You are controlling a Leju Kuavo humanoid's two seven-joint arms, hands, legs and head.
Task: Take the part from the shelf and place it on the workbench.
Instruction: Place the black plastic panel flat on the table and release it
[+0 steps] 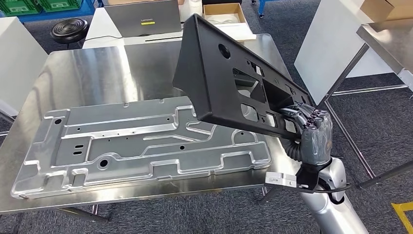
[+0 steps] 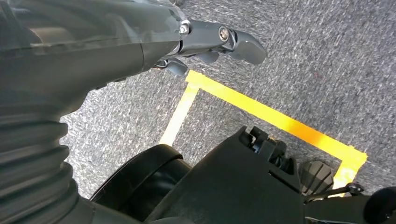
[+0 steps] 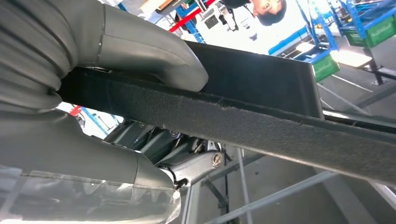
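R hand [image 1: 311, 124] clamped on near-right end of the black part [image 1: 229, 78]; in the wrist view, thumb [image 3: 154, 56] lies over one face and fingers [image 3: 187, 163] curl under the other, edge pinched between. Part is airborne, tilted, far end highest, hanging over the right half of the workbench [image 1: 87, 73] and overlapping the silver stamped panel [image 1: 141, 141] lying flat there. No contact w/ either yet, as far as the head view shows.

L hand [image 2: 210, 44] hangs by the robot's side over grey carpet and yellow floor tape [image 2: 261, 112]; holds nothing, fingers look loosely apart, though the angle is poor.

Step in hand, my read: carry over and set down. To do it well: level the part before lowering, since a long piece held at one end will sag and swing. Pick bare steel, prob. the far strip beyond the panel, or it lands on the panel and slides. Lower free end first, then ease grip. Keep clear of bench's right edge.

Count: black part x1, silver panel x1, workbench x1. Far side: laptop [image 1: 143, 19] x1, open cardboard box [image 1: 224, 13] x1, black stool [image 1: 69, 30] x1. Green crates [image 1: 39, 6], at least 2.
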